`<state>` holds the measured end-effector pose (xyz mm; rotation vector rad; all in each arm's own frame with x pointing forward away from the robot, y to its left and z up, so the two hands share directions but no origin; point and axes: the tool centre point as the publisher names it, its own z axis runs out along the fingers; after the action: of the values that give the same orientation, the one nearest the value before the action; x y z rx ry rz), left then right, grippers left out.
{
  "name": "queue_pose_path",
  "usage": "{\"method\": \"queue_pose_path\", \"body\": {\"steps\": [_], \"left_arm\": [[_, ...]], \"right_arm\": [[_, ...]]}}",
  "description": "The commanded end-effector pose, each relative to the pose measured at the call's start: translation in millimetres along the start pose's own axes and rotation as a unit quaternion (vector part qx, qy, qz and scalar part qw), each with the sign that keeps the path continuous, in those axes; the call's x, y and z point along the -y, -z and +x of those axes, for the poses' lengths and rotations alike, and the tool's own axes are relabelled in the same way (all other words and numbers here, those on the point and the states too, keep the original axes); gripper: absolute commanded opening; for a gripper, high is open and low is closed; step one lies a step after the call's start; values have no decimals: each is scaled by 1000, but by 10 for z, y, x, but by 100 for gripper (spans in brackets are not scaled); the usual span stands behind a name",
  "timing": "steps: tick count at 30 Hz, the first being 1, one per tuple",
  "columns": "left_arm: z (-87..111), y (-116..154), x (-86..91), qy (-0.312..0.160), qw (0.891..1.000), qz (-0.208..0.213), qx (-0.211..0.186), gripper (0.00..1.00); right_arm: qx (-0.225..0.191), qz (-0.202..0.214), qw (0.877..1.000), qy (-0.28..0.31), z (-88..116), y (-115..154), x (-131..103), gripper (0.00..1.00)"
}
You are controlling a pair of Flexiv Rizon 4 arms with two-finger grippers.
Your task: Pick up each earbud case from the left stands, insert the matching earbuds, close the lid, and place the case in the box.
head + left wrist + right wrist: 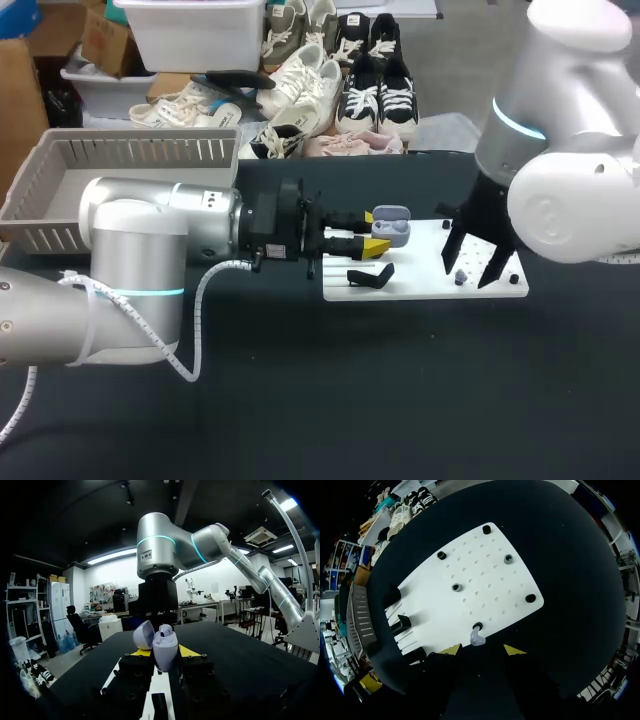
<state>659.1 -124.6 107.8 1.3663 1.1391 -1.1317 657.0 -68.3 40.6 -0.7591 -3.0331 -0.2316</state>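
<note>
An open lavender earbud case [391,226] hangs over the left end of the white board [420,280], with my left gripper [375,233] shut on it. In the left wrist view the case [165,652] sits upright between the yellow tips of the left gripper [160,655], its lid [143,634] tipped back. My right gripper [470,268] hangs over the board's right part. Its wrist view shows a small lavender earbud [477,639] on a black peg at the edge of the board [470,595]. The right gripper [482,650] stands open around the earbud, its tips clear of it.
A grey slatted basket [120,170] stands at the table's back left. A black stand [368,275] sits on the board's left end, under the held case. Several black pegs [456,587] dot the board. My two grippers are close together over the board.
</note>
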Motion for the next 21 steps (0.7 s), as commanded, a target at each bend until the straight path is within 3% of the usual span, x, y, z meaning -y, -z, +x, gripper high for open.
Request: {"method": "queue_pose_path", "body": {"steps": [1, 21], "left_arm": [[7, -4, -2, 0, 1000, 0, 1, 0], [7, -4, -2, 0, 1000, 0, 1, 0]], "right_arm": [[0, 1, 1000, -6, -42, -41, -29, 46], [0, -3, 1000, -21, -43, -132, -64, 40]]}}
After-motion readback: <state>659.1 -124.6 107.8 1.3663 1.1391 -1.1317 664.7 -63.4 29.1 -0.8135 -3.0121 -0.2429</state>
